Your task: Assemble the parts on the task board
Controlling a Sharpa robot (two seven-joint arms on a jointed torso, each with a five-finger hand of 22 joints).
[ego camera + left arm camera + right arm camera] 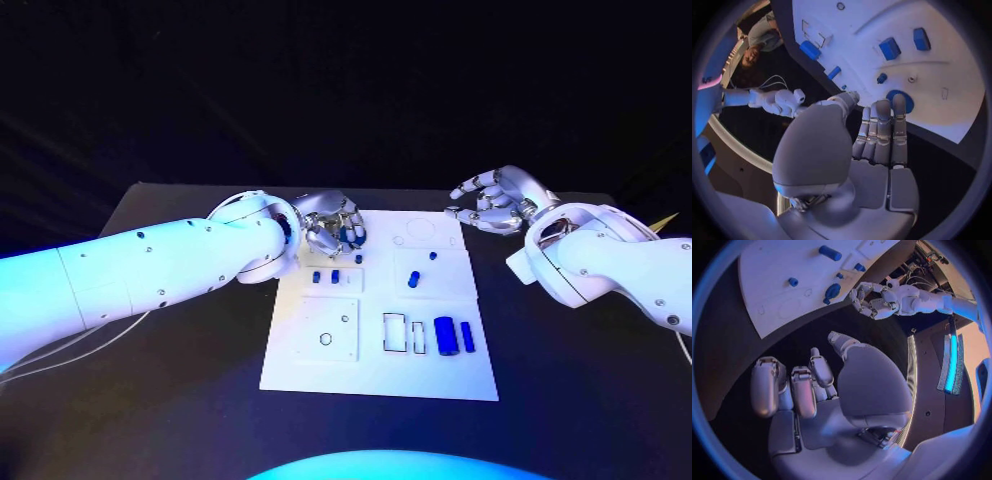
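The white task board lies in the middle of the black table. My left hand hovers over its far left corner. Its fingers are half curled, with their tips at a round blue part that lies on the board; nothing is gripped. Two small blue blocks and two blue pegs sit mid-board. A thick blue cylinder and a blue bar lie nearer me. My right hand hangs beyond the board's far right corner, fingers curled in on nothing.
Outlined empty slots sit left of the blue cylinder. A square recess with small holes lies on the board's near left. Bare black table surrounds the board on all sides.
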